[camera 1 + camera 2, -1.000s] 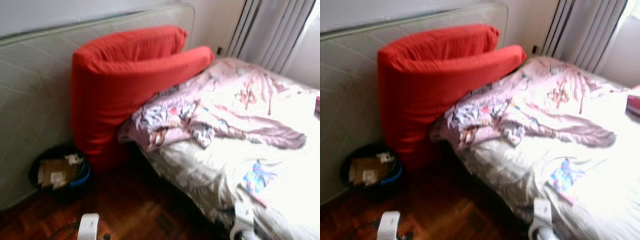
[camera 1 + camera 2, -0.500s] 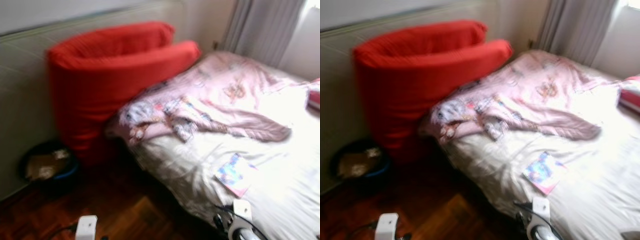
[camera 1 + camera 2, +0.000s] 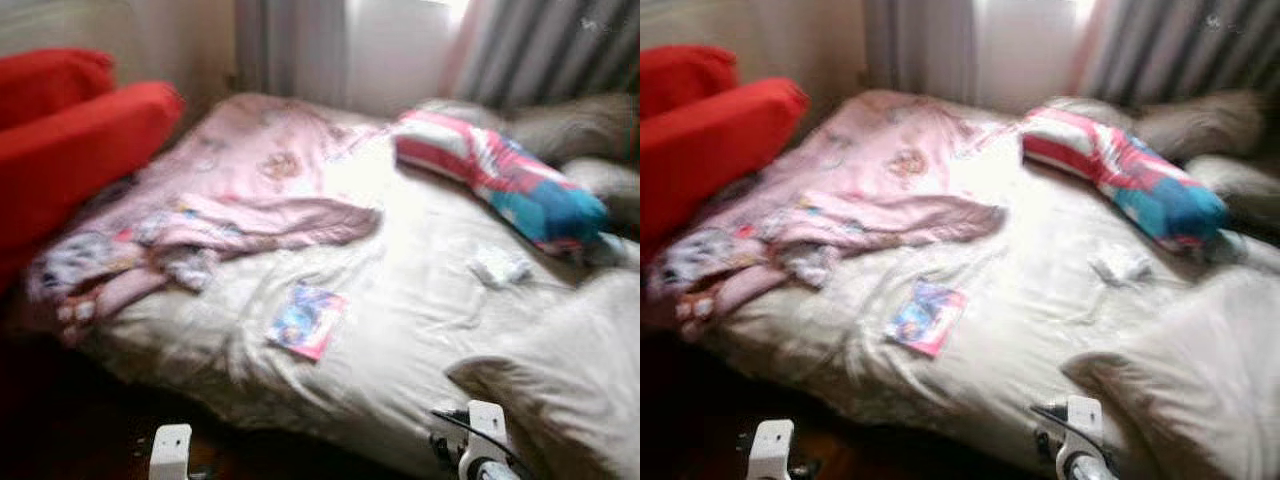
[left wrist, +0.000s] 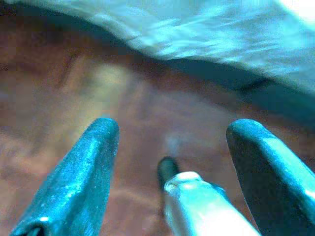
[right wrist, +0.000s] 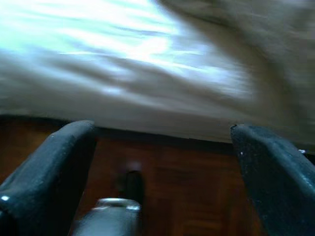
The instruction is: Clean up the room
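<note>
Blurred by camera motion, the bedroom shows a bed with a pale cream sheet that takes up most of the head views. Near the front middle of the sheet lies a small colourful booklet, flat, its long axis running from the near left toward the far right, with a pink edge on the near side. Just beyond it, to the left, a crumpled pink blanket with printed figures spreads from the far side of the bed down to the left edge, where it hangs a little over the side. On the far right rests a striped pillow in pink, white and blue, its long axis going from the far left to the near right. Between this pillow and the booklet sits a small white crumpled thing, too blurred to identify. A red cushion leans at the left, and grey curtains hang behind. The left tool hangs low over dark wooden floor, fingers apart and empty. The right tool is also apart and empty, beside the bed's edge.
</note>
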Controlling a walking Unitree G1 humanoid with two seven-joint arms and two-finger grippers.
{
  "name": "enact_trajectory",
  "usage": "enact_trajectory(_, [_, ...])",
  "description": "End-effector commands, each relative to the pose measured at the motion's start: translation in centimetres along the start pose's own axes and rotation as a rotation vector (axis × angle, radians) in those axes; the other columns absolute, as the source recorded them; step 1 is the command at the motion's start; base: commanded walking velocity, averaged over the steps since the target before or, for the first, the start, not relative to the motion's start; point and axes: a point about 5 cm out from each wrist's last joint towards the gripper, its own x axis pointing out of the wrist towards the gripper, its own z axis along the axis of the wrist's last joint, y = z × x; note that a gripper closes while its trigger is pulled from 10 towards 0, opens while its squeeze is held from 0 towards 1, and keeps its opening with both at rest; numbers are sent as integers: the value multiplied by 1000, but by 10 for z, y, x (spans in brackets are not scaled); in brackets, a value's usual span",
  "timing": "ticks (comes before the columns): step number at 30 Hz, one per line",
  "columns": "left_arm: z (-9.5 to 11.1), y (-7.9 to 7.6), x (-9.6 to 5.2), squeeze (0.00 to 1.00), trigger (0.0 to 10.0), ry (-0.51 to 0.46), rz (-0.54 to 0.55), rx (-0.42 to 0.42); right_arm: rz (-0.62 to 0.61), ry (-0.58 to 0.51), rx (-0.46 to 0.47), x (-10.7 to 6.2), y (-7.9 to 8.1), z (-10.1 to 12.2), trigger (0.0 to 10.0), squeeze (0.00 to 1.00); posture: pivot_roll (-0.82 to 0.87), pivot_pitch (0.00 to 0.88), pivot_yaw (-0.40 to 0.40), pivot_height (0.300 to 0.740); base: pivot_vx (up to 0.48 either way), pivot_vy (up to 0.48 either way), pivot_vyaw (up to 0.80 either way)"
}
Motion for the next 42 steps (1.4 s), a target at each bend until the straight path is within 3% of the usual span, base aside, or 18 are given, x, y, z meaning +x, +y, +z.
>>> enact_trajectory(1, [-9, 8, -2, 0, 10000, 30, 21, 1, 11, -7, 13, 1, 6, 2, 10000, 0, 47, 0, -29, 740, 0, -371, -775])
enact_trajectory(9, [-8, 9, -2, 0, 10000, 28, 19, 3, 7, -18, 13, 1, 6, 3, 10000, 0, 45, 0, -27, 740, 0, -372, -291])
enact_trajectory(15, [-8, 9, -2, 0, 10000, 27, 18, 5, -9, -20, 63, 1, 6, 2, 10000, 0, 44, 0, -24, 740, 0, -371, 0])
enact_trajectory(23, [-8, 10, -2, 0, 10000, 25, 22, -3, -22, -32, 101, 1, 7, 2, 10000, 0, 39, 0, -17, 740, 0, 0, -617])
enact_trajectory(38, [-1, 11, -3, 0, 10000, -61, 32, 15, -6, -155, 189, -1, 7, 10, 10000, 0, 12, 0, -11, 740, 0, 0, 0])
enact_trajectory(42, [2, 13, -5, 0, 10000, -127, 49, 1, 22, -280, 172, 0, 10, 44, 10000, 0, -16, 0, -11, 740, 0, 0, 0])
